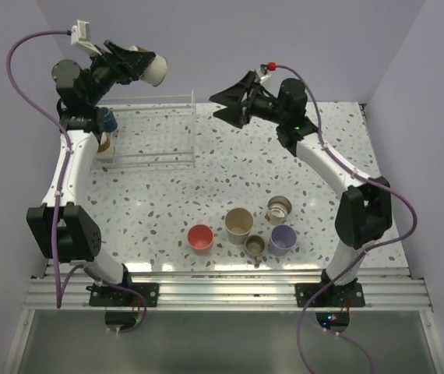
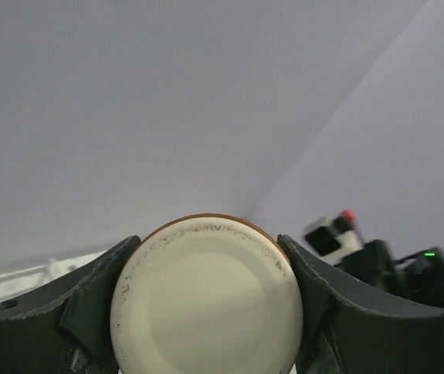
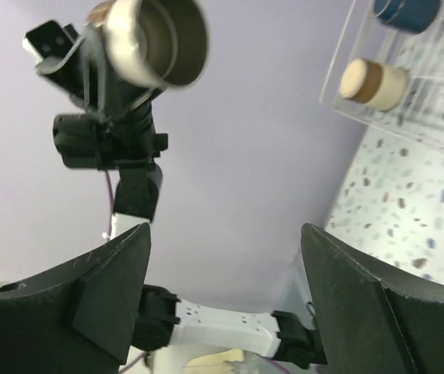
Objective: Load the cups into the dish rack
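Left fingers (image 2: 89,308) pinch a cream cup (image 2: 206,300) across its sides near the base. It is lifted high on its side by the far edge of the dish rack (image 1: 179,128), probably to go in lying down like the dark blue cup (image 1: 107,118) and tan cup (image 1: 105,143) already racked. Right fingers (image 3: 109,284) are spread, empty, mid-air facing it; loose cups (image 1: 239,224) wait on the desk (image 1: 152,195) near the bases.
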`<state>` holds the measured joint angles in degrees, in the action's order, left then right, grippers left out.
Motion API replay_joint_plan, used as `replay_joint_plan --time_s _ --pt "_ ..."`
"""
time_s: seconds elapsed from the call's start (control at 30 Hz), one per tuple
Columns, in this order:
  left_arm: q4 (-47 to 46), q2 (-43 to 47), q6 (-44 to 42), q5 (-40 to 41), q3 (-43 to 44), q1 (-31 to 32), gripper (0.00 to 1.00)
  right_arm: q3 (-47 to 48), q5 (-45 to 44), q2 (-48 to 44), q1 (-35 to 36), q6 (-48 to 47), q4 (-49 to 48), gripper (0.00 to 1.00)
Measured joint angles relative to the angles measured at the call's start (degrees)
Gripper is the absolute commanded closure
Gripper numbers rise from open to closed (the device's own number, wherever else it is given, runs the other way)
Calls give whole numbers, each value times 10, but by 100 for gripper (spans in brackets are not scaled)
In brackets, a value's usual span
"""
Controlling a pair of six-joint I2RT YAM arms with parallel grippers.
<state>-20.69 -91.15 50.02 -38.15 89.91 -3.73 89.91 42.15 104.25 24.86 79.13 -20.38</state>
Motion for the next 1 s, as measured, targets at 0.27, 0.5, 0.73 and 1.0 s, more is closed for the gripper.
replay_joint_plan --time_s 0.27,0.5,0.73,1.0 --pt "211 -86 -227 148 78 0 100 -11 9 -111 -21 -220 216 19" --pt "268 -195 -287 256 93 0 100 -10 -2 -116 -15 -348 361 19" --pt "282 -283 -319 344 117 0 100 10 -14 -110 -18 -422 440 19" --pt "287 -363 -350 406 188 0 100 47 -26 -92 -29 -464 472 21"
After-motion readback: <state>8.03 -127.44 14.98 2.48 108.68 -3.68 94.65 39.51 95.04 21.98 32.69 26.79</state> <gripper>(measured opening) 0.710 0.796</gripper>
